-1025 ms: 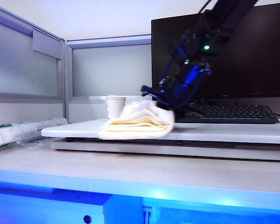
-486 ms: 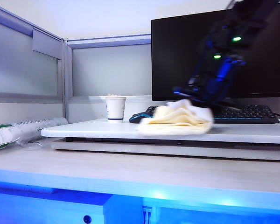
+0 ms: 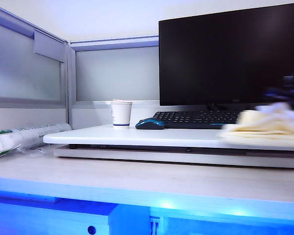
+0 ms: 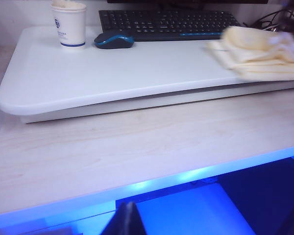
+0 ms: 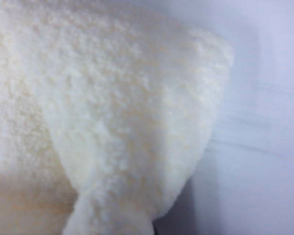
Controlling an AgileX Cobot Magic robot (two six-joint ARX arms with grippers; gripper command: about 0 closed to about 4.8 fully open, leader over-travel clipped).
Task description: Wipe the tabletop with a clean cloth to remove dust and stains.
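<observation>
The cloth [image 3: 265, 128], a cream terry bundle, lies blurred at the far right end of the white tabletop [image 3: 137, 135]. My right gripper [image 3: 287, 98] shows only as a dark blue smear just above it at the picture's edge. In the right wrist view the cloth [image 5: 108, 112] fills the frame and narrows toward the hidden jaws, which are shut on it. The left wrist view shows the cloth [image 4: 264, 51] on the tabletop [image 4: 112, 73] near the keyboard's end. My left gripper [image 4: 128, 218] hangs shut and empty, low in front of the desk, far from the cloth.
A white paper cup [image 3: 121, 113] stands at the slab's back left, with a blue mouse [image 3: 150, 124] and a black keyboard [image 3: 196, 118] beside it under the monitor [image 3: 225, 54]. A rolled package [image 3: 19, 138] lies on the lower wood-grain desk [image 3: 137, 182].
My right arm has swept the cloth across the tabletop from left of centre to its far right end, uncovering the mouse and keyboard. The left arm has stayed still.
</observation>
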